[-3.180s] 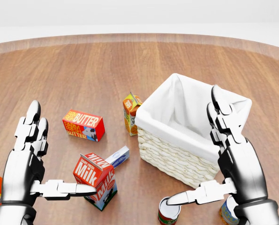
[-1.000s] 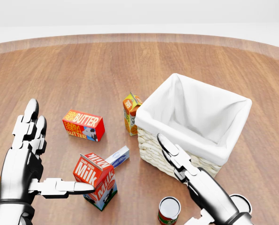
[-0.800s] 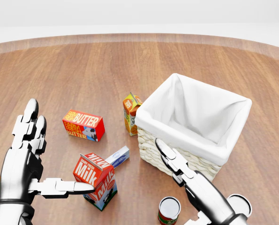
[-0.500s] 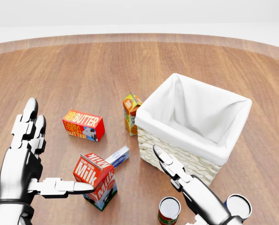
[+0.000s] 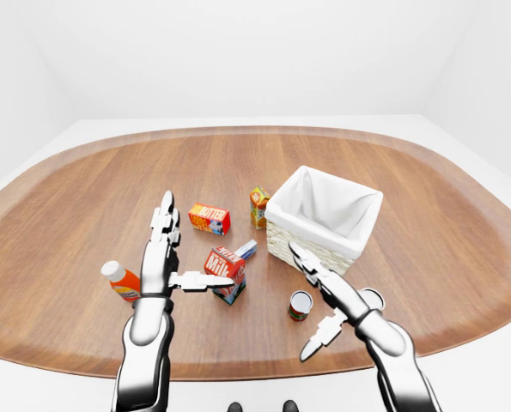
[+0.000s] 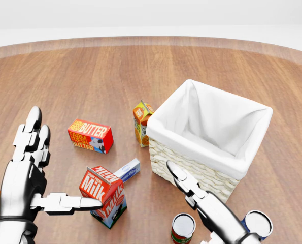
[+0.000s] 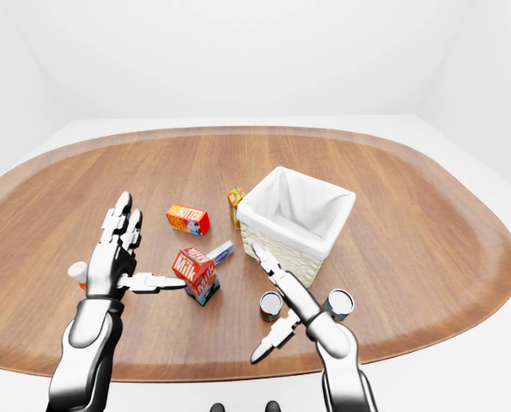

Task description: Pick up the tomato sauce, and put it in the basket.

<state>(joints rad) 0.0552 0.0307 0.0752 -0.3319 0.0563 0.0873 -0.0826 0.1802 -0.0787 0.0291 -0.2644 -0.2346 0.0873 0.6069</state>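
The tomato sauce is a small red can (image 6: 183, 228) with a white top, standing upright on the wooden table at the bottom of the head view, below the basket. The wicker basket (image 6: 167, 158) with a white cloth liner stands right of centre and looks empty. My right hand (image 7: 259, 302) is open, fingers stretched up-left toward the basket's lower wall and thumb hanging down. The can stands between them, just above the thumb, with no clear contact. My left hand (image 6: 59, 162) is open and empty, its thumb pointing at the milk carton (image 6: 104, 195).
A butter box (image 6: 90, 136), an orange juice carton (image 6: 142, 123) and a small blue-white carton (image 6: 128, 170) lie left of the basket. A blue can (image 6: 256, 223) stands right of my right hand. An orange bottle (image 5: 118, 279) stands behind my left hand.
My right hand came down from in front of the basket and now reaches low, beside the red can, uncovering the blue can. The left hand has barely moved.
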